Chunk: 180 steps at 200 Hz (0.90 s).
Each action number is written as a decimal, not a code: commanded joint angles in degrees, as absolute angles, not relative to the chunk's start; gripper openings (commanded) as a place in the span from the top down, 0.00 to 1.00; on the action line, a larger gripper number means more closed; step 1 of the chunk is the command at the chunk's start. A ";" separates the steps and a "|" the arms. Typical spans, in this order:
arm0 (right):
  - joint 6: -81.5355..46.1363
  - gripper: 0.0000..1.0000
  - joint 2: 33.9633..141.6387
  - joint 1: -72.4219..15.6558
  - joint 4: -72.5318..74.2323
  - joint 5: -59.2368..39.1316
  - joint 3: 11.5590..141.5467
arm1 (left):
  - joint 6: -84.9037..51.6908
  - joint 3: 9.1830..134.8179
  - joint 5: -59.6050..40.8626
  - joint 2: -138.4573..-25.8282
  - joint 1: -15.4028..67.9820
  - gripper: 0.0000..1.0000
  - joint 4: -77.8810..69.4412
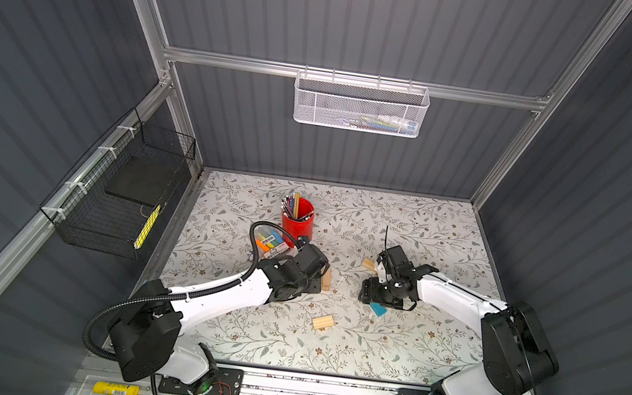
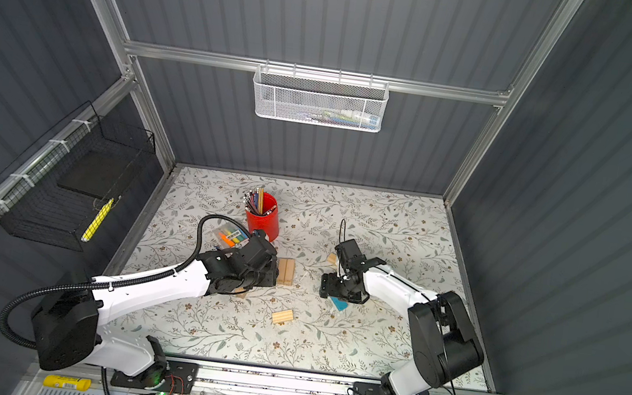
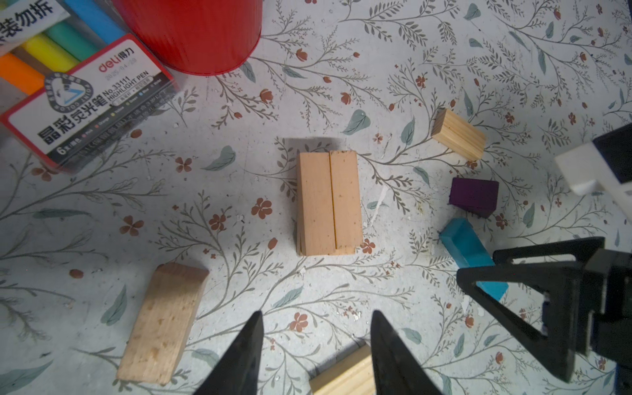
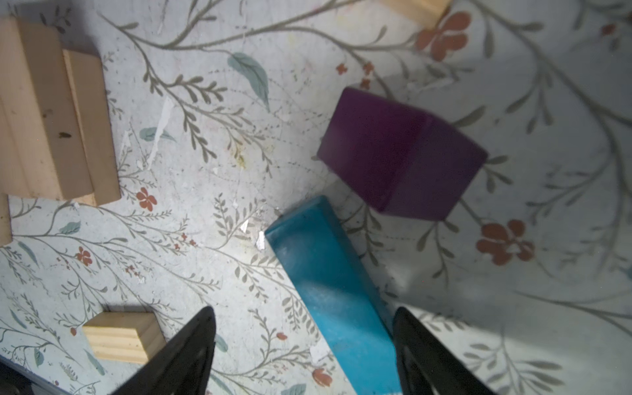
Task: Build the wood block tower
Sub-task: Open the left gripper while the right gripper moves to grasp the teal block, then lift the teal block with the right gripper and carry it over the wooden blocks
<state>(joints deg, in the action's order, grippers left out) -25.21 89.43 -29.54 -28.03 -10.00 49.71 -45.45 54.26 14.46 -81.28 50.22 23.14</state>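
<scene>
Tan, smooth-sawn wooden bricks (image 3: 328, 201) sit paired in two low layers mid-way across the floral-papered bench (image 1: 401, 357), with bare surface all round. The right gripper (image 4: 304, 309) gapes astride the glossy teal rectangular block (image 4: 328, 290), unclamped. The matte purple block (image 4: 400, 154) lies just beside. The left gripper (image 3: 317, 313) stands parted, empty.

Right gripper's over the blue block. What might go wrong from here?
1. The blue block lies skewed and off-centre between the jaws of the open right gripper; closing may twist it rather than seat it.
2. The purple block sits right by its end and may get knocked.
3. The left gripper hovers near the stack; carrying blue there risks a bump.
</scene>
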 commanded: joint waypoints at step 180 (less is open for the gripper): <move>-29.55 0.61 96.83 -36.32 -33.55 2.82 55.20 | -45.09 54.91 18.21 -81.77 50.47 0.46 24.96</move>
<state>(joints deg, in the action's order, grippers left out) -29.50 95.74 -36.16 -32.80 1.78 54.22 -45.45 54.26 16.99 -81.28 50.22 23.38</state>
